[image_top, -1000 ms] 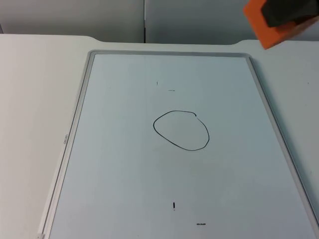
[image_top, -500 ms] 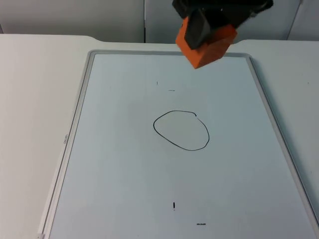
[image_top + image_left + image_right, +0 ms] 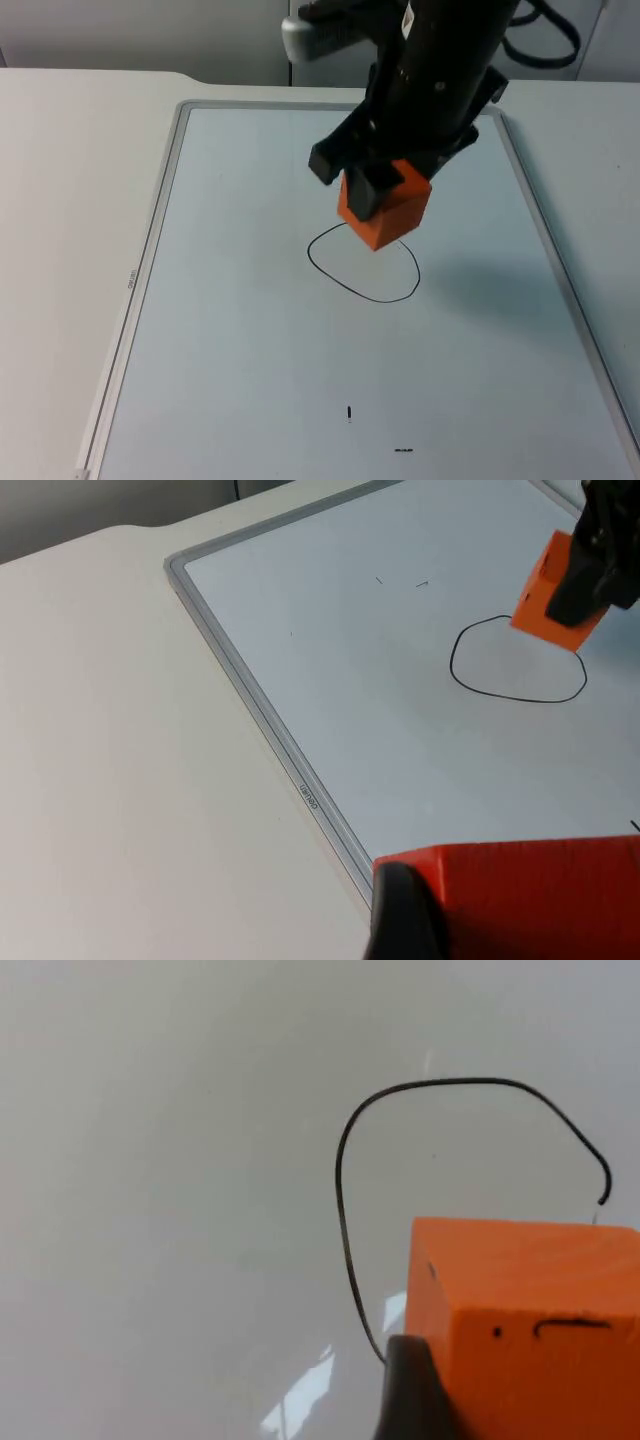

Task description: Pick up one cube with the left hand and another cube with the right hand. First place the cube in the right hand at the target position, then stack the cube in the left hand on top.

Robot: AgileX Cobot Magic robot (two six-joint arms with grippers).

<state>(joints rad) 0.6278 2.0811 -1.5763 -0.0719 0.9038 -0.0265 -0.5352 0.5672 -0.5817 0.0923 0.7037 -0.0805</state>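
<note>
In the left wrist view we are holding the second, red cube (image 3: pixel 530 895) closed in the left gripper (image 3: pixel 415 920), waiting off the left side of the whiteboard (image 3: pixel 330 670), beyond its grey frame (image 3: pixel 262 720) and over the bare table top (image 3: pixel 110 730). From there we are looking across the board at the drawn circle (image 3: pixel 517 658) and at the first cube hanging by it.

Farther in, over the middle of the board, we are carrying the first, orange cube (image 3: pixel 384 208) clamped in the right gripper (image 3: pixel 372 186). In the top view the cube is overlapping the far edge of the circle (image 3: pixel 363 262); its shadow is falling apart from it, so we judge it is above the surface and not yet set down. In the right wrist view the cube (image 3: pixel 525 1325) is sitting over one side of the black outline (image 3: pixel 345 1210).

We judge we are in the placing step for the right-hand cube. The next move calls for bringing it a little nearer, toward the ring's centre, lowering it flat, then releasing and lifting clear before the left arm comes across to stack.

The board around the circle is bare except for small pen marks (image 3: pixel 349 412), and the frame is well apart from the target, so both arms are getting free room.
</note>
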